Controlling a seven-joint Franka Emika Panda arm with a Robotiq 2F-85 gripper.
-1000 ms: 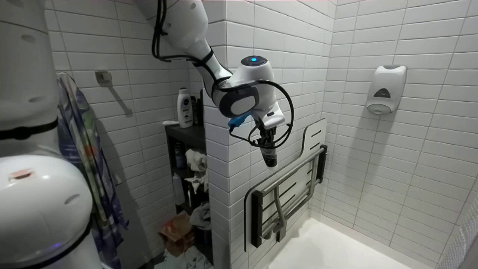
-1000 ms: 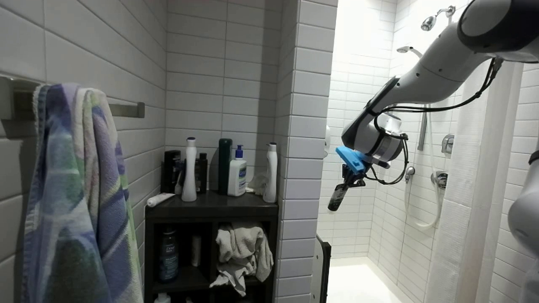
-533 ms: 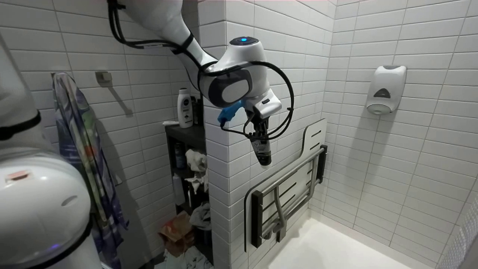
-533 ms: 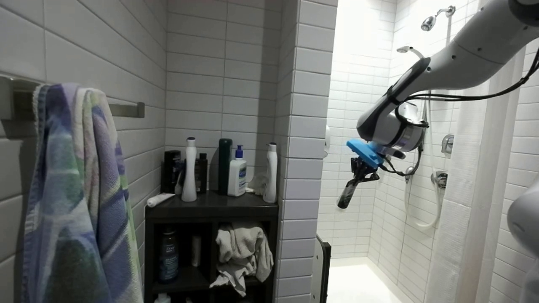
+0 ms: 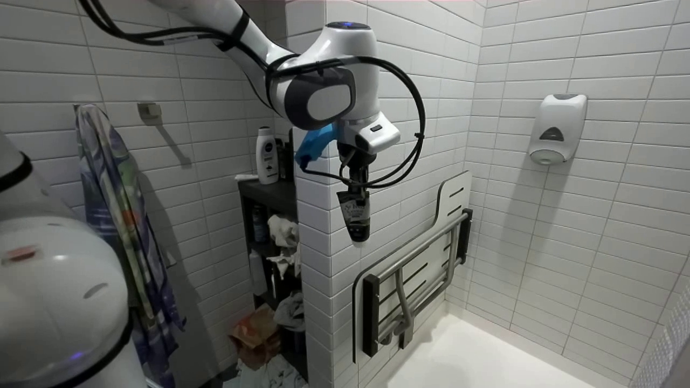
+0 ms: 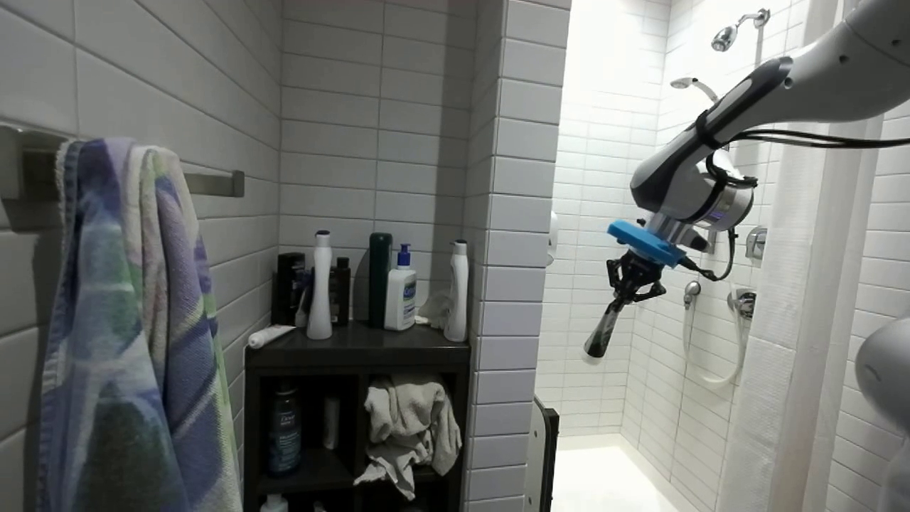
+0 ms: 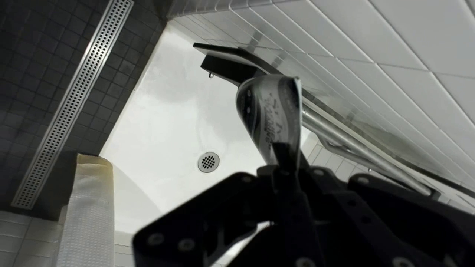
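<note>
Tube (image 7: 272, 115) right there up front, printed lettering showing, and the hand (image 7: 285, 157) has it: fingers together, clamped on its flat end! Dark cap end points down, the whole thing slightly tilted, hanging in mid-air in both exterior views, near the tiled partition (image 5: 314, 231). Above it, a blue piece (image 5: 315, 141) on the arm (image 5: 350, 47), and a black cable (image 5: 419, 136) looping wide around. Below, the folding seat (image 5: 415, 269), tucked up against the partition. Under that, white shower floor (image 7: 167, 111) with its round drain (image 7: 208, 162), then the pale curtain (image 7: 89, 215), and past the edge a long slotted grate (image 7: 73, 104) set in dark tile (image 7: 37, 74). Round the partition we go, in an exterior view: dark shelf unit (image 6: 306, 364), and on its surface (image 6: 377, 345) stand a blue-topped pump bottle (image 6: 402, 299), a dark green bottle (image 6: 379, 281) and slim white bottles (image 6: 320, 291); a crumpled cloth (image 6: 412, 419) spills out beneath, and a brown bag (image 5: 257, 334) shows lower down. Patterned towel (image 6: 142, 320) over the metal bar (image 6: 213, 185). Farthest back, a white soap dispenser (image 5: 558, 126) and, high up, a chrome shower head (image 6: 724, 39), metal valve (image 6: 745, 304) below.
</note>
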